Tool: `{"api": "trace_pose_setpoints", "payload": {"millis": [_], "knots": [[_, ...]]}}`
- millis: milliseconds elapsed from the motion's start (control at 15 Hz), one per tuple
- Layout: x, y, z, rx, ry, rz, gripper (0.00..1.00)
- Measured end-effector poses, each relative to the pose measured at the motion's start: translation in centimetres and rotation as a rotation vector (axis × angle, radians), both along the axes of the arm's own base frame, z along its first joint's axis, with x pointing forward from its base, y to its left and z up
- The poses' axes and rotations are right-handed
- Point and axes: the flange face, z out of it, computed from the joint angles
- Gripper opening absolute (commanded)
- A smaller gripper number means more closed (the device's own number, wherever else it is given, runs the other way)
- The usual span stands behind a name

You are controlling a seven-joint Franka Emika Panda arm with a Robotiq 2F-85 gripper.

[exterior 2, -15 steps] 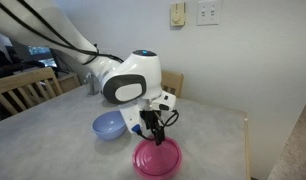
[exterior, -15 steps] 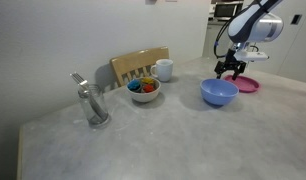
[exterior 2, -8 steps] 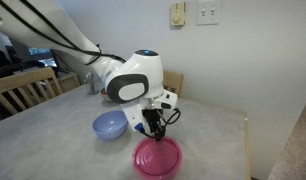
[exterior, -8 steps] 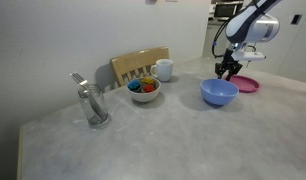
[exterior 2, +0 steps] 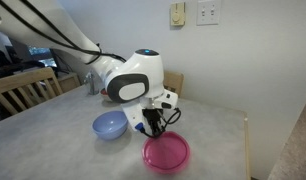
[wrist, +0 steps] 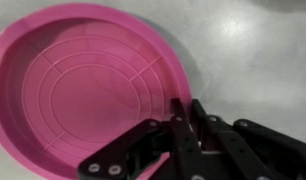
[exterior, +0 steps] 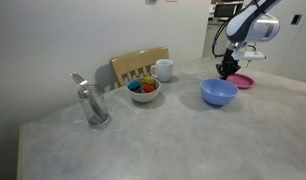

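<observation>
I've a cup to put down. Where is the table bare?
Bare: the front of the table, between the metal tool and the blue bowl. Crowded: the far edge, with the filled bowl, the mug, and the claw gripping the pink plate.

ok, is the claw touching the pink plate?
Touching. The wrist view shows the claw shut on the rim of the pink plate, with no gap visible.

Exterior view: we look from afar along the table [exterior: 143, 140].
Exterior view: we stand nearer, facing the wall [exterior 2: 253, 70].
Wrist view: we look down, close, onto the pink plate [wrist: 83, 90].
Shared: the pink plate, in all three.
</observation>
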Motion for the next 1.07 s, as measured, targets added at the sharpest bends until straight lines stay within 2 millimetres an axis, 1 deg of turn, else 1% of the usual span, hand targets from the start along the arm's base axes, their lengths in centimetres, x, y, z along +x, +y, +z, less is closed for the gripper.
{"api": "trace_pose_setpoints", "payload": {"millis": [200,333,533,733,867,1067], "knots": [[0.0,-0.1,0.9,-0.033,0.006,0.032,0.03],[-0.3,-0.2,2.2,-0.071,0.013,0.052,0.03],[-1.5,0.0,5.2,-0.157,0.037,0.089,0.03],[-3.0,0.8,8.5,-0.249,0.063,0.141,0.03],[-3.9,1.8,10.7,-0.292,0.058,0.179,0.03],[-4.7,3.9,13.7,-0.315,0.02,0.232,0.03]]}}
